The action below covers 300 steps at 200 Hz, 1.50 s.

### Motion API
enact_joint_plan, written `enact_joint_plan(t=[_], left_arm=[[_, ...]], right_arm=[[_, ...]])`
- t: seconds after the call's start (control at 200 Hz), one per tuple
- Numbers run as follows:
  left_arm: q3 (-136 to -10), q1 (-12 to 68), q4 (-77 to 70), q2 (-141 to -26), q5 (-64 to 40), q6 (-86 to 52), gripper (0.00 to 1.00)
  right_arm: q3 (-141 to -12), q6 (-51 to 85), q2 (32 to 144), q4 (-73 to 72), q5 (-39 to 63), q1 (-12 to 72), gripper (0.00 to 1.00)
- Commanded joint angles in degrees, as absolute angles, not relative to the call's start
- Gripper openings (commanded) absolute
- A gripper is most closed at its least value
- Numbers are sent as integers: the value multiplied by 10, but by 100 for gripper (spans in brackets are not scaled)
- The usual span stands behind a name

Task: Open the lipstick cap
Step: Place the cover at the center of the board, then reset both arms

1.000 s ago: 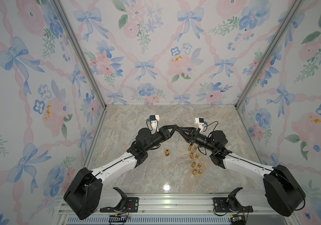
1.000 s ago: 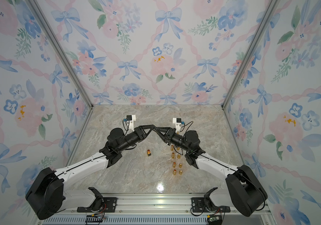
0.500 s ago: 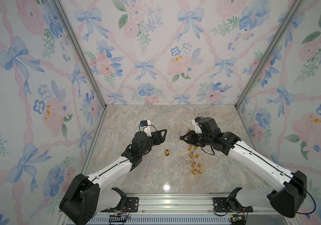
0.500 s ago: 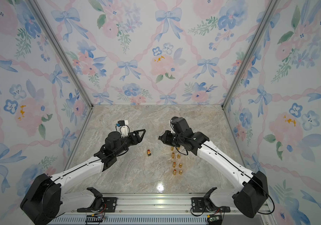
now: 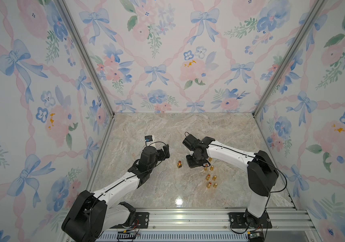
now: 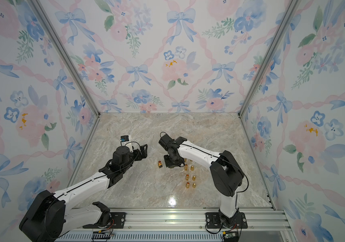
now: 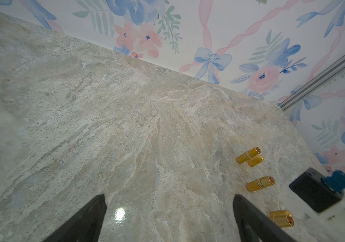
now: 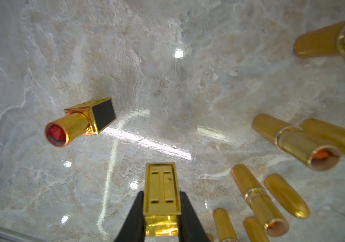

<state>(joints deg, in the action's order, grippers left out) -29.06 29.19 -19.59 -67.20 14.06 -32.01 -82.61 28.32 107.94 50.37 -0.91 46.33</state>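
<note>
The opening itself looks done, and the step in hand is dealing with the loose cap. The square gold cap (image 8: 161, 184) sits clamped between the black fingers of the right gripper (image 8: 162, 193) at the bottom centre of the right wrist view. Its hollow inside faces the camera, and the jaws are drawn almost together on its two flat sides.

The lipstick (image 8: 79, 123) it belongs to stands on its black-and-gold base on the marble worktop (image 8: 167, 79), left of centre in that view. Its red bullet is exposed in the gold tube, and it is apart from the cap. In a top view the lipstick (image 5: 179, 164) is the lone piece just left of the right gripper (image 5: 195, 162), near the middle of the frame.

The left gripper (image 7: 169, 198) is spread wide and empty. In the left wrist view its two fingers frame only bare marble at the bottom edge.

At the right of the right wrist view, round gold lipsticks (image 8: 293, 142) stand open in a cluster, each with a rounded cap (image 8: 332, 136) beside it.

What remains, by my reading, is parking the cap. That calls for lowering it onto the bare patch between the lipstick and the cluster, and parting the jaws only once it rests, without nudging the standing pieces on either side
</note>
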Motion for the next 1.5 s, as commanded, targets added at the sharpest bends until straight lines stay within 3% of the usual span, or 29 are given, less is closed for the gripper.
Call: enact_joint_plan(t=[0.0,0.39,0.57,0.705,0.91,1.06,1.17,1.41,1.495], left_arm=[[-281,288,-194,-659,182,-300,98],[-272,279,-198,-665,198,-305,98],[-268,272,-204,-665,217,-299,98],[-279,255,-204,-663,266,-265,98],[-276,192,-285,-702,403,-162,98],[-238,148,-419,-769,400,-102,98],[-178,145,-582,-802,363,-39,98],[-118,115,-730,-854,235,-13,98],[-74,101,-810,-868,159,-2,98]], right_arm=[[-851,268,1106,510,-31,477,21],[-878,261,1167,507,-45,483,26],[-901,258,1151,516,-47,483,46],[-913,246,1074,529,-80,475,67],[-777,220,872,415,-139,332,100],[-571,181,738,203,-211,164,99],[-453,164,712,54,-219,55,99],[-279,81,809,-321,-218,18,99],[-293,55,830,-344,-184,21,99]])
